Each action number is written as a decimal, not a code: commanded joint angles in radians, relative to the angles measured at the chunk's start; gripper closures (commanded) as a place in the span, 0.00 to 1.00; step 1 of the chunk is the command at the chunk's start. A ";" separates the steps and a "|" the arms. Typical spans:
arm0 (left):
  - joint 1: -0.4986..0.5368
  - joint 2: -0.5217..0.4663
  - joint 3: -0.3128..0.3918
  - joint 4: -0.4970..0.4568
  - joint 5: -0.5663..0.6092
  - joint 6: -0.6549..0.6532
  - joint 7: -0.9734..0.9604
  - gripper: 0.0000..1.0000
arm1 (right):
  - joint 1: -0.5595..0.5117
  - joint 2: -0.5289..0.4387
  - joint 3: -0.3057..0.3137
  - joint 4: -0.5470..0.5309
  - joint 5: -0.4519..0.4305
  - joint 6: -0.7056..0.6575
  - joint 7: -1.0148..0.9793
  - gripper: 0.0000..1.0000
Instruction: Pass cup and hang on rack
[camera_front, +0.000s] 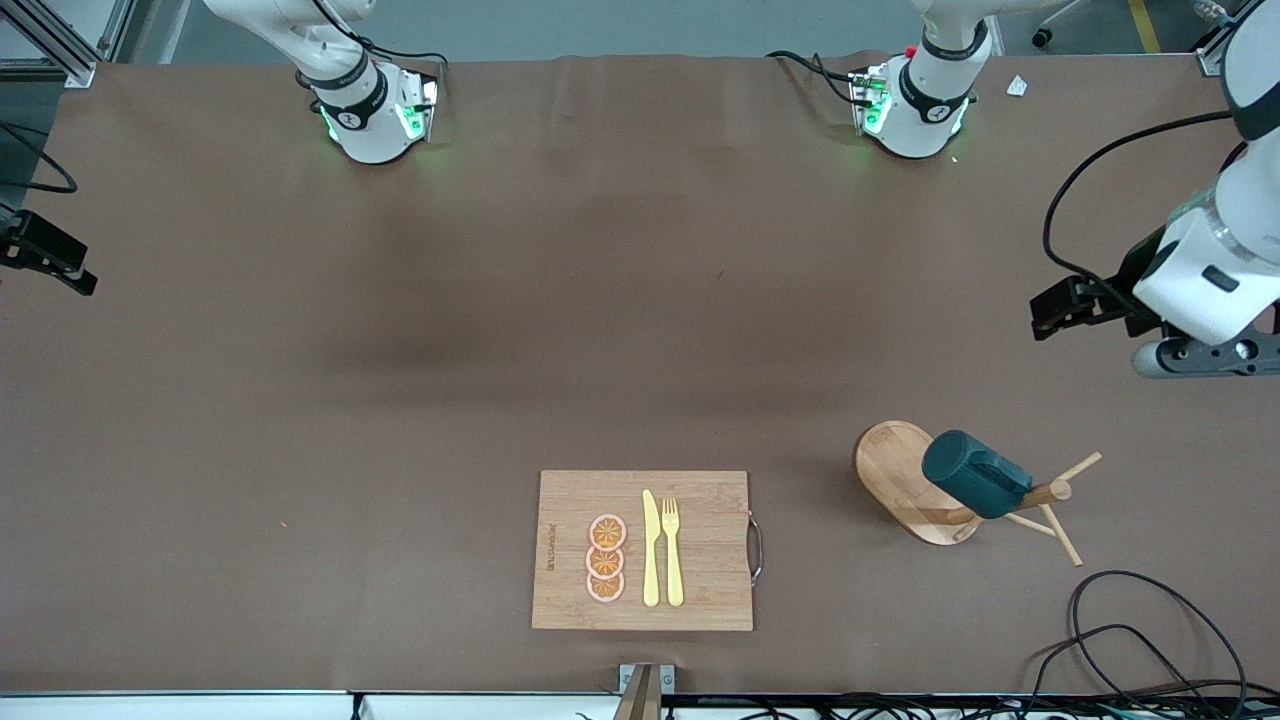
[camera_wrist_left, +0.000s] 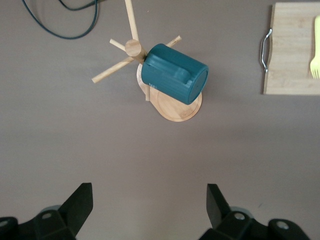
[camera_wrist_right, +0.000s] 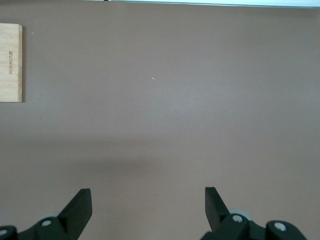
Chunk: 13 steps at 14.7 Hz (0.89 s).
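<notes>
The dark teal cup (camera_front: 975, 472) hangs tilted on a peg of the light wooden rack (camera_front: 890, 465), over its oval base, toward the left arm's end of the table. Its yellow inside is hidden. The left wrist view shows the cup (camera_wrist_left: 174, 74) on the rack (camera_wrist_left: 133, 46) from above, with its handle up. My left gripper (camera_front: 1060, 308) is open and empty, up in the air over bare table; in its wrist view (camera_wrist_left: 149, 200) the rack lies well apart from the fingers. My right gripper (camera_front: 70, 272) is open and empty over bare table (camera_wrist_right: 148, 202) at the right arm's end.
A wooden cutting board (camera_front: 710, 500) with a metal handle lies near the front edge, carrying three orange slices (camera_front: 606, 559), a yellow knife (camera_front: 651, 548) and a yellow fork (camera_front: 672, 550). Black cables (camera_front: 1130, 630) lie nearer the camera than the rack.
</notes>
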 joint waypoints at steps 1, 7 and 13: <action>-0.075 -0.122 0.123 -0.095 0.003 -0.029 0.075 0.00 | -0.022 0.007 0.015 0.013 -0.009 0.002 -0.022 0.00; -0.132 -0.293 0.245 -0.290 -0.074 -0.018 0.085 0.00 | -0.024 0.007 0.015 0.013 -0.009 0.002 -0.024 0.00; -0.130 -0.351 0.178 -0.389 -0.066 0.043 0.057 0.00 | -0.024 0.007 0.015 0.013 -0.009 0.002 -0.030 0.00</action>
